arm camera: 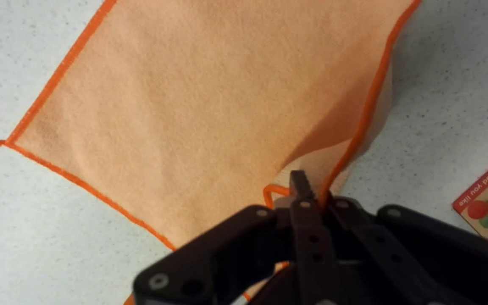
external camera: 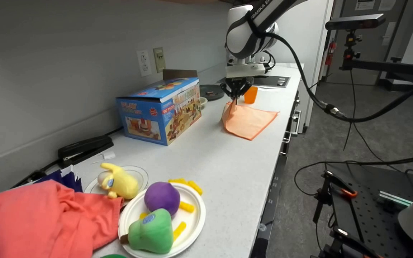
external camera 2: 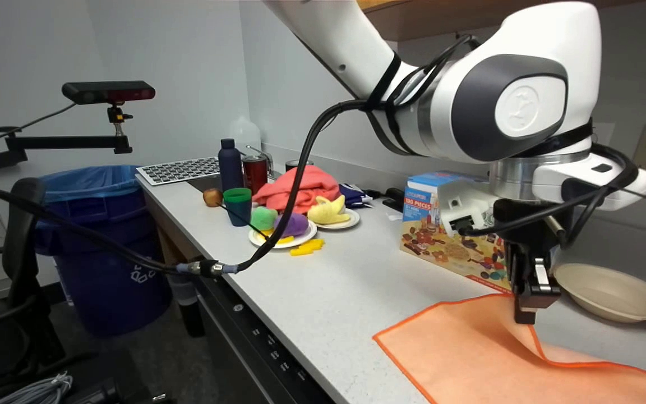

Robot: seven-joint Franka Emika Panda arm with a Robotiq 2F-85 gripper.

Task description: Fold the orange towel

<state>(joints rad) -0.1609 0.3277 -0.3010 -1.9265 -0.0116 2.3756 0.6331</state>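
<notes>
So the gripper (arm camera: 314, 195) is squeezing its 2 fingers (arm camera: 300, 184) nearly together and pinching a bit of the orange towel (arm camera: 184, 110) between them, right where the trim is running in. Not seeing clearly whether that bit's a corner, tbh. The towel is peaking up at the pinch while the rest is lying out from there over the counter (external camera: 192, 165), toward 10 or 11 o'clock in the wrist view and toward 5 in an exterior view. In both exterior views the robot arm (external camera: 241, 41) is hanging over it all at 12.

Working outward: a tan bowl (external camera 2: 617, 294) is sitting near the gripper, between 2 and 3 o'clock in an exterior view. In an exterior view, an orange object (external camera: 250, 95) is showing at about 2, and a blue play-food box (external camera: 145, 123) is standing at 9. Well apart from those, a white plate (external camera: 194, 224) is holding a purple toy (external camera: 161, 197), a green toy (external camera: 152, 231) and some yellow sticks (external camera: 186, 206) at 7, with a yellow plush toy (external camera: 124, 184) lying at 8 and a coral cloth (external camera: 31, 222) bunching up beyond it.
</notes>
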